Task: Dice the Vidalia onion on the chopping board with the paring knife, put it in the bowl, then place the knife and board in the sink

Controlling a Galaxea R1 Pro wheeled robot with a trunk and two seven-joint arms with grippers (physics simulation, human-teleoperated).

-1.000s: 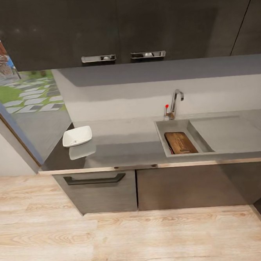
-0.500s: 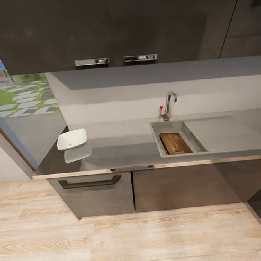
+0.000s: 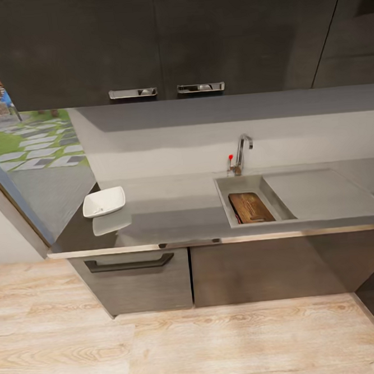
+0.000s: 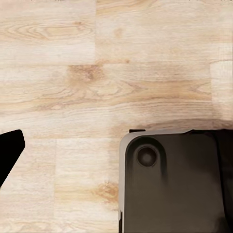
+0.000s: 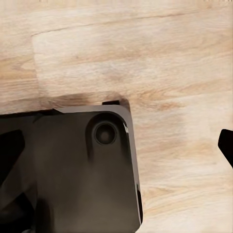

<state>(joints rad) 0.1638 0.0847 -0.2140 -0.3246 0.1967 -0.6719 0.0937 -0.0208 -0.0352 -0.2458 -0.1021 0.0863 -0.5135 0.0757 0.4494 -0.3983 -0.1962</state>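
The chopping board [image 3: 250,207] lies in the sink [image 3: 224,198], the bowl [image 3: 104,202] sits well left of it on the countertop [image 3: 177,210], and I cannot tell either gripper's state.

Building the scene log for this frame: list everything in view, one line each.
Rectangular brown wooden chopping board: 1, brown, lying in the sink basin.
Grey steel sink: 1, grey, set in the countertop, right of centre.
Chrome tap with red knob: 1, behind the sink.
Shallow white squarish bowl: 1, white, on the countertop's left end.
Grey reflective countertop: 1, over dark cabinets.
Dark wall cupboards: metal handles, above.
Dark drawer handle: 1, under the bowl.
Light wood plank floor: foreground.
Robot's dark base corner: over the floor, in both wrist views.
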